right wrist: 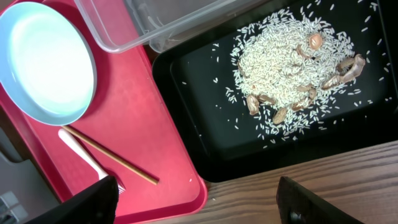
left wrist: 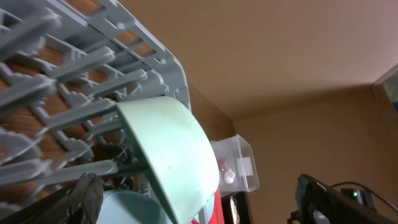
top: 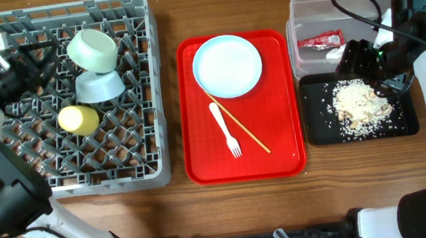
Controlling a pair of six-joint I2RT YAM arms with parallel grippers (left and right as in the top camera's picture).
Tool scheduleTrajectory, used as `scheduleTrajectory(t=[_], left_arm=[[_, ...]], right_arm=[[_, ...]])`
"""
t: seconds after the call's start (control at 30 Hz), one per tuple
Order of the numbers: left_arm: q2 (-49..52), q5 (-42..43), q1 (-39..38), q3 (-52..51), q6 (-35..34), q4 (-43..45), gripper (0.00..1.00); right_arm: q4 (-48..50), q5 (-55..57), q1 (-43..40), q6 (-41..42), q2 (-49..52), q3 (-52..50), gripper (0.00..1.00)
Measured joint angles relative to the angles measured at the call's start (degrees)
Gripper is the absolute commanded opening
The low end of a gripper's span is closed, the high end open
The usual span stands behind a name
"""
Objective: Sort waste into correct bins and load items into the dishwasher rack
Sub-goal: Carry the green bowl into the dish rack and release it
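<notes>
The grey dishwasher rack [top: 0, 169] at the left holds a mint-green bowl, a light blue bowl and the yellow cup [top: 78, 120]. My left gripper [top: 37, 66] is open and empty over the rack's left part, next to the bowls [left wrist: 168, 149]. The blue plate [top: 227, 66], white fork [top: 224, 130] and chopstick [top: 242, 128] lie on a red serving tray [top: 283, 143]. The clear tub [top: 304, 6] holds the red wrapper [top: 320, 41] and a white scrap [top: 331, 53]. The black tray [top: 317, 128] holds rice leftovers [top: 361, 105]. My right gripper [top: 359, 62] is open and empty above the black tray [right wrist: 205, 137].
The right wrist view shows the plate [right wrist: 46, 62], chopstick [right wrist: 112, 158], fork [right wrist: 81, 152] and rice [right wrist: 280, 68]. A black cable [top: 356, 9] loops over the clear tub. Bare wooden table [top: 286, 206] runs along the front.
</notes>
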Motion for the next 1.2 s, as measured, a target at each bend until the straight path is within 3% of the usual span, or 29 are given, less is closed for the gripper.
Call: scheduleTrajectory(t=[0.17, 0.43, 0.8, 1.0, 1.2], left_arm=[[-2.95, -1.51, 1.60, -0.02, -0.50, -0.24, 1.00], [-17.05, -5.29, 0.72, 0.13, -0.79, -2.45, 1.00], [-16.94, -28.30, -13.99, 0.11, 5.14, -18.12, 1.00], [-16.90, -45.48, -21.64, 0.13, 6.95, -19.82, 1.00], [-15.74, -55.54, -22.67, 0.13, 7.39, -19.30, 1.00]], right_arm=[[0.00, 0.00, 0.00, 0.00, 0.00, 0.00, 0.82], [0.00, 0.00, 0.00, 0.00, 0.00, 0.00, 0.82], [0.00, 0.00, 0.00, 0.00, 0.00, 0.00, 0.82], [-0.02, 0.00, 0.00, 0.00, 0.00, 0.00, 0.82], [0.00, 0.00, 0.00, 0.00, 0.00, 0.00, 0.82]])
